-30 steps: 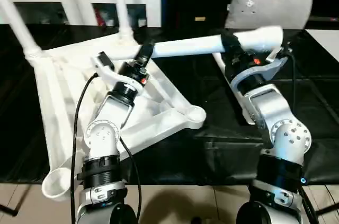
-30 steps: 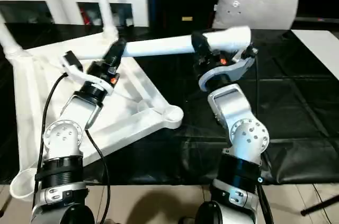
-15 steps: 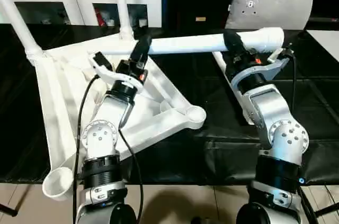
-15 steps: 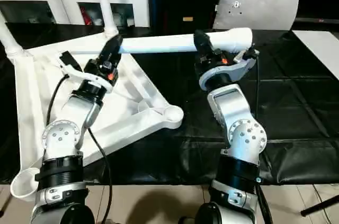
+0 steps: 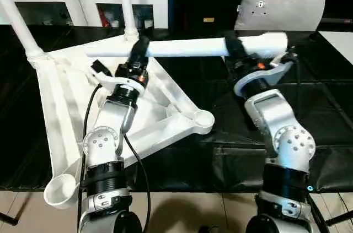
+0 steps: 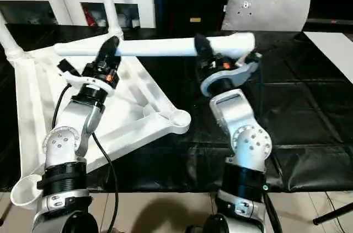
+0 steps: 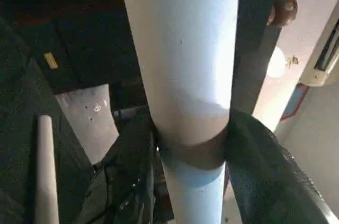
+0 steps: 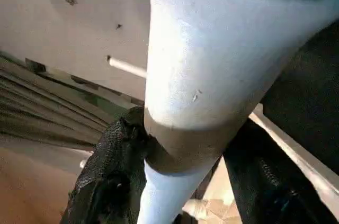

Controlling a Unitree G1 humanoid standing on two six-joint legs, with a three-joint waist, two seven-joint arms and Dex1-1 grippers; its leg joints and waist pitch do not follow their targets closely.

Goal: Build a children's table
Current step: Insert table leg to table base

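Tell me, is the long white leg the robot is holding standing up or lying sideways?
Sideways. The leg hangs level above the upside-down table top, with the left pincer and right pincer each gripping it.

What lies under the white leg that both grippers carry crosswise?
Under the leg, held by the left gripper and right gripper, lie the upturned table top, ribs and an empty corner socket showing, and black sheeting. The forearms cover part of it.
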